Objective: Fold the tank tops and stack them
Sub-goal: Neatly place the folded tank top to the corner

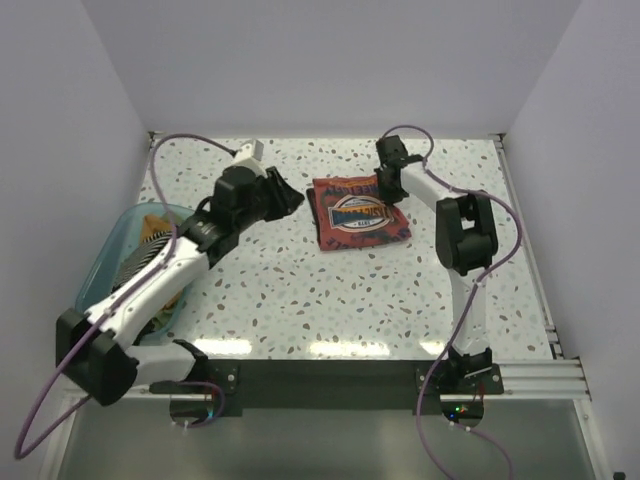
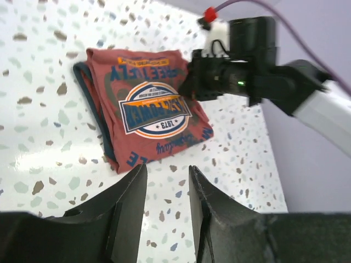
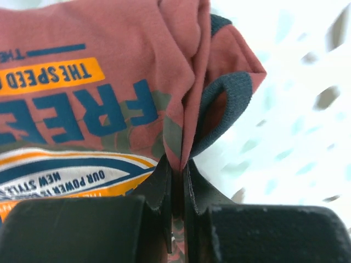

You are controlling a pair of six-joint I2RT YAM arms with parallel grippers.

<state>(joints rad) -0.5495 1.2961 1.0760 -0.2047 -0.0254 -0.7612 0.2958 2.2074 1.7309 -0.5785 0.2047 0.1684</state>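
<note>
Likely passable tabletop (image 1: 330,300) beside teal bin (image 1: 105,250)

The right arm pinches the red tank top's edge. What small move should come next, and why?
Probably keep hold of that edge and slide the folded red tank top to the back right of the table. The right jaws are shut on its bunched, navy-trimmed corner; it lies flat on the table; the left jaws are open, holding nothing.

rust-red tank top (image 3: 98,66) print – "the speed", "fre", "our power", "new style" – badge on it reads "1973"
</note>
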